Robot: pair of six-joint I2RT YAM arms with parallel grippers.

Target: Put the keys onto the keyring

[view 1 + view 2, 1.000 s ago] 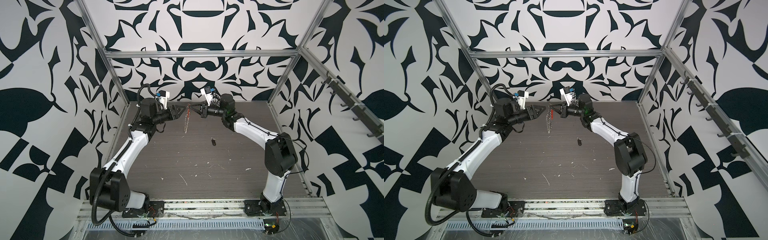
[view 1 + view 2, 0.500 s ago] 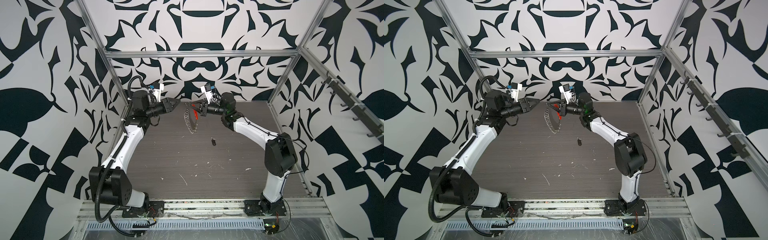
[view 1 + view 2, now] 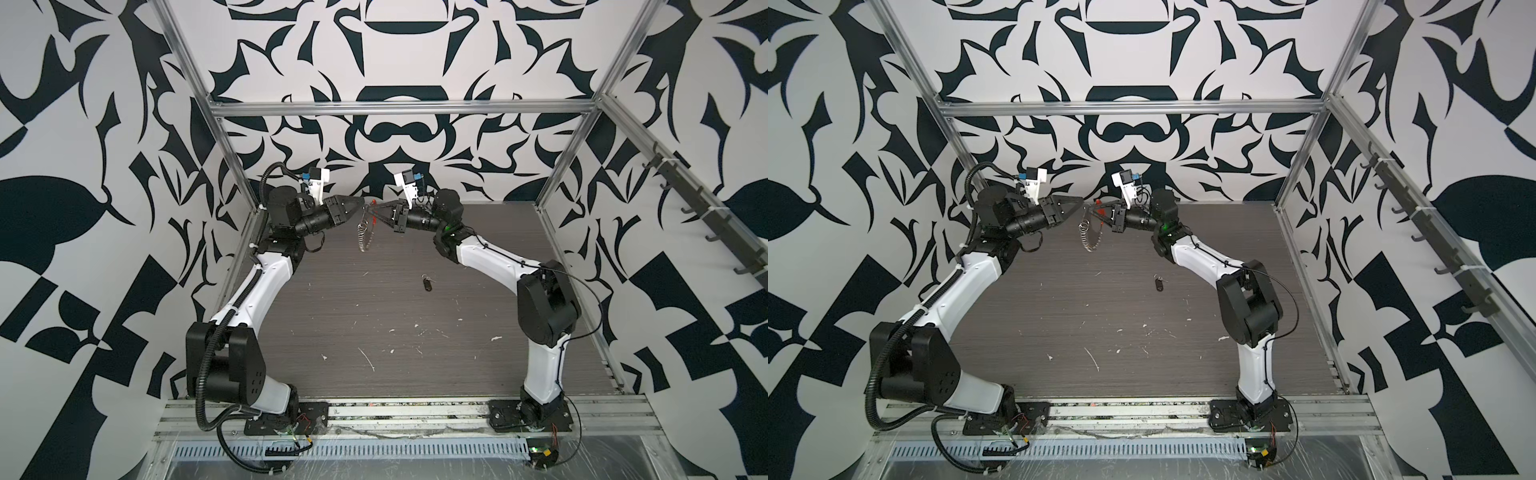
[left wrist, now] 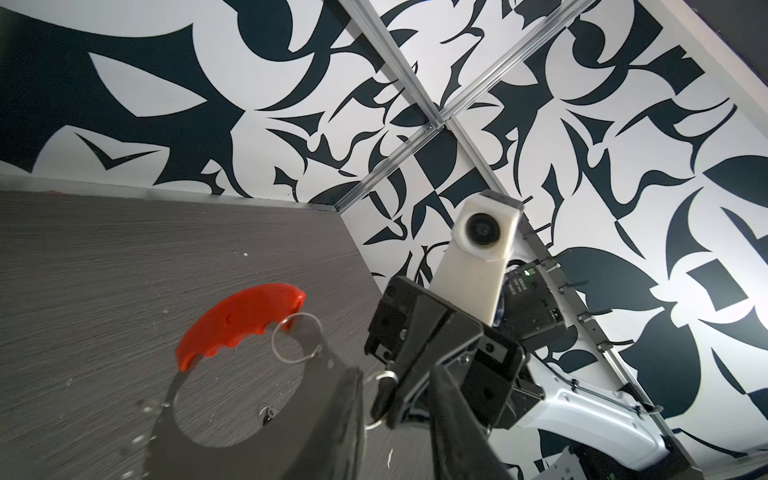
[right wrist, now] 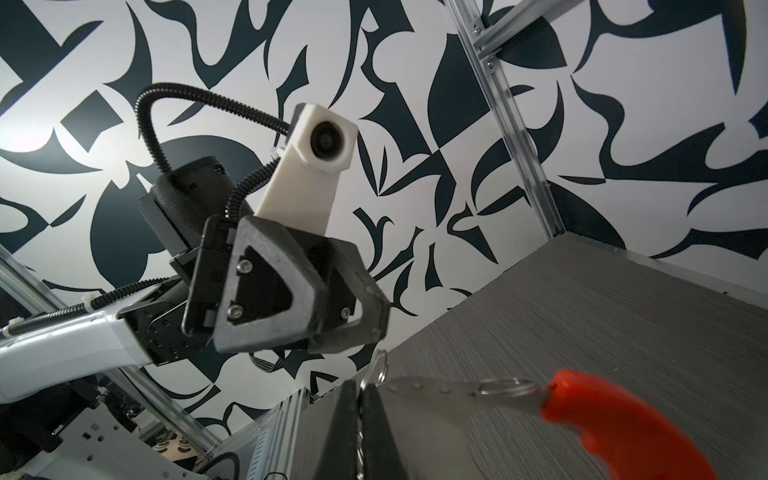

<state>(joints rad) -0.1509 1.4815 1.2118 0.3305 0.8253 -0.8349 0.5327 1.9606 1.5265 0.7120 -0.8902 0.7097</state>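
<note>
Grey bench [image 3: 415, 353]: key [image 3: 427, 284] lying well apart from the hanging keyring [image 3: 365, 237].
Right gripper [image 3: 376, 212] is clamping the keyring at the far end; left gripper [image 3: 358, 204], slightly apart, is hovering beside its top. The key is lying nearer the front, on the right arm's [image 3: 490, 257] side, long axis front-to-back.

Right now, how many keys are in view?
1. The black key lies on the table, right of centre, apart from the keyring hanging from the right gripper. No other shows, though a small one could be hidden.
</note>
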